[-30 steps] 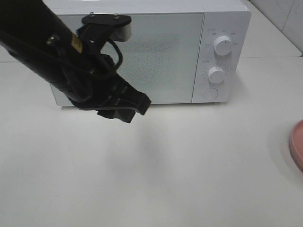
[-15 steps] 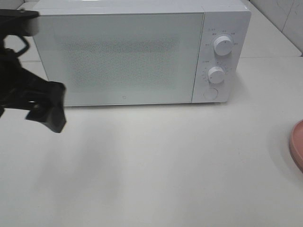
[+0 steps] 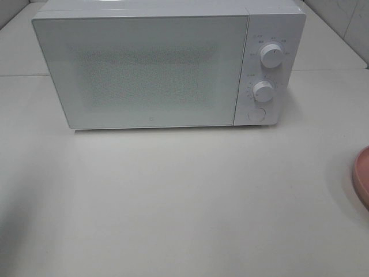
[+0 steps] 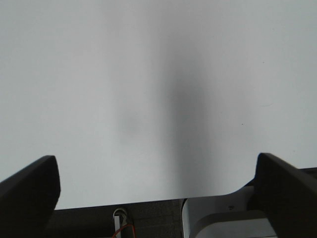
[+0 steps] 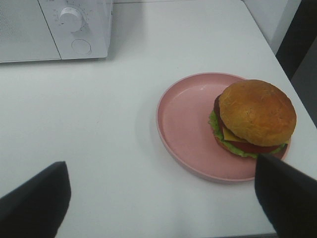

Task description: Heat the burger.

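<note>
A white microwave [image 3: 167, 63] stands at the back of the table with its door shut; it also shows in the right wrist view [image 5: 54, 25]. The burger [image 5: 253, 119] sits on a pink plate [image 5: 188, 124] in the right wrist view. Only the plate's rim [image 3: 362, 176] shows at the right edge of the high view. My right gripper [image 5: 161, 198] is open and empty, above the table beside the plate. My left gripper [image 4: 156, 188] is open and empty over bare table near its edge. Neither gripper shows in the high view.
The microwave has two knobs [image 3: 271, 55] and a round button [image 3: 255, 114] on its right panel. The table's edge [image 4: 148, 201] shows in the left wrist view. A tiled wall [image 3: 346, 17] stands at the back right.
The left arm has swung left from in front of the microwave door and left the high view. The microwave and the plate have not moved.
</note>
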